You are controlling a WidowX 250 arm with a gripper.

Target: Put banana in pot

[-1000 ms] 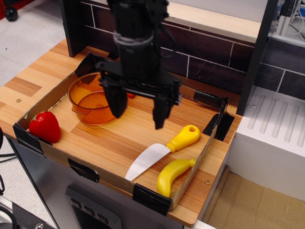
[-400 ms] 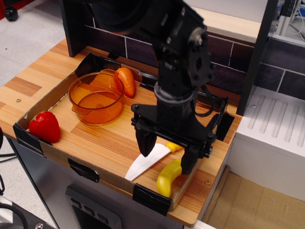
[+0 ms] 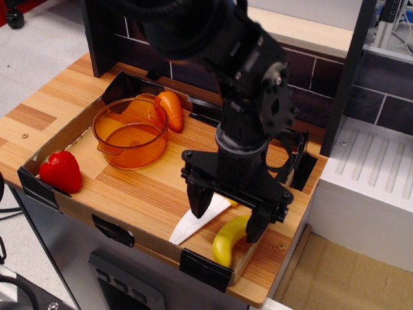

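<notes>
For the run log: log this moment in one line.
gripper: open, low over knife | banana: on tray, ungrasped | pot: empty

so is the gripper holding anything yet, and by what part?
Nothing held. The gripper is open above the banana and knife blade.

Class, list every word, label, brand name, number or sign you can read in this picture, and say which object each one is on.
None: no readable text appears anywhere in the view.
The banana, the pot, the knife, the bell pepper and the carrot carry no markings.
The gripper and the arm are plain black, showing no label or brand.
</notes>
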